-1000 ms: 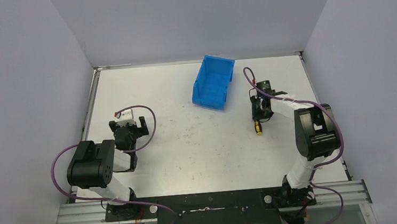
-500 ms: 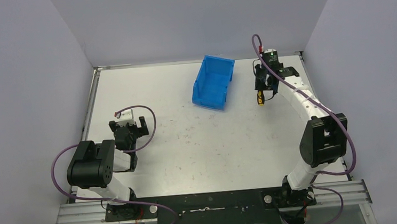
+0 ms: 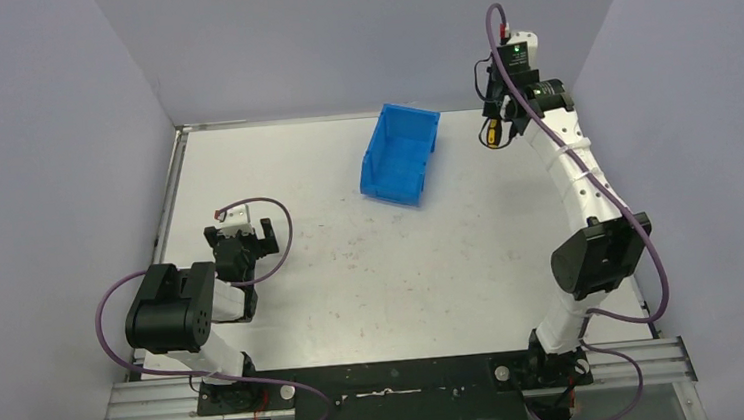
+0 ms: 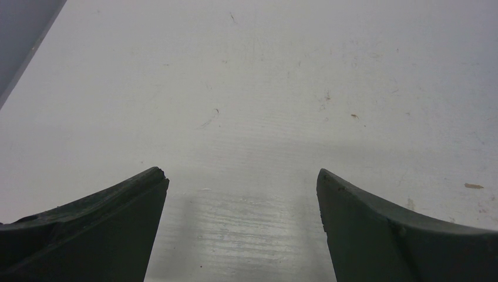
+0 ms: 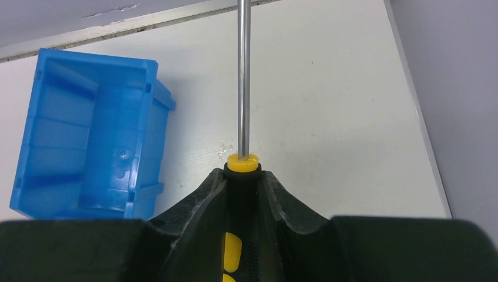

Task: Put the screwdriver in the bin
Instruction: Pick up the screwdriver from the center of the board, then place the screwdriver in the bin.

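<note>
Left fingers [image 4: 88, 229] over scuffed white table [image 4: 264, 88]

Bin [image 3: 402, 157] stands mid-back, top open upward. Wide bare tabletop [image 3: 383, 269] between left arm [image 3: 171, 321] and right arm [image 3: 570, 169]. Walls [image 3: 355, 41] hem three sides; right one close beside right arm.

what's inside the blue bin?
Bare blue floor and ribs in the bin. The screwdriver is outside, clamped in the right gripper, whose body hides the bin's lower edge from its camera.

- Top external: high, near edge, down over whole tabletop [image 3: 353, 272].
- Left wrist: close above tabletop.
- Right wrist: raised, angled down; shares bin [image 5: 88, 135] with top external.
</note>
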`<state>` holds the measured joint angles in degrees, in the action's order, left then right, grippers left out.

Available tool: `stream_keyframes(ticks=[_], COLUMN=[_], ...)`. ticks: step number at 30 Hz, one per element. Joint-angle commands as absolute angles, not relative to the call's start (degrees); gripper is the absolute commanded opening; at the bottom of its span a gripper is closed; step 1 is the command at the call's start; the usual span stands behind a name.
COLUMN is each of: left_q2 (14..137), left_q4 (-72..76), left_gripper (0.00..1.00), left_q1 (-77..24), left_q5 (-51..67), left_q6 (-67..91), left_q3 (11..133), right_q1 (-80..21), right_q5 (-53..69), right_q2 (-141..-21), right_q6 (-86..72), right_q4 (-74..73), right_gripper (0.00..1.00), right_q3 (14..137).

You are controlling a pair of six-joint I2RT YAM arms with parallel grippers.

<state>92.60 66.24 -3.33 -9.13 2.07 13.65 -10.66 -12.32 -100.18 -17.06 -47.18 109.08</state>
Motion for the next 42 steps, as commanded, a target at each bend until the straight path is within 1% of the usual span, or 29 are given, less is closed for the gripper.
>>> stream_keyframes(ticks=[1, 5, 11, 18, 23, 29, 34, 42], left_q2=[92.3, 92.3, 92.3, 92.3, 92.3, 92.4, 92.3, 92.3], left_q4=[69.3, 69.3, 69.3, 69.3, 69.3, 69.3, 69.3, 69.4], left_gripper=[0.97, 0.97, 0.97, 0.97, 0.97, 0.97, 0.97, 0.97], left_q1=[-3.4, -3.4, -3.4, -3.4, -3.4, -3.4, -3.4, -3.4], left_q5=[-8.9, -8.9, -8.9, -8.9, -8.9, -8.9, -8.9, -8.9], left_q6=[1.7, 1.7, 1.7, 1.7, 1.7, 1.7, 1.7, 1.7], left_q3=[14.6, 14.5, 14.6, 14.6, 14.6, 14.6, 14.6, 14.6], right_q1=[-14.4, -16.6, -21.2, -27.2, -29.8, -30.7, -30.8, -30.8], right_q5=[-17.4, -17.8, -22.0, -25.4, -24.5, -23.7, -23.2, -20.1], right_q2=[-101.3, -102.4, -104.5, -109.2, -112.3, -116.6, -118.3, -119.0], right_q6=[-21.5, -23.3, -26.8, -29.8, -29.5, -29.0, -26.8, -19.3], right_q4=[-47.2, -45.5, -42.3, -37.3, -30.2, -27.0, -22.9, -9.5], right_gripper=[0.00, 0.00, 0.00, 0.00, 0.00, 0.00, 0.00, 0.00], right_q3=[112.1, 113.5, 114.5, 116.3, 115.4, 116.9, 114.3, 103.8])
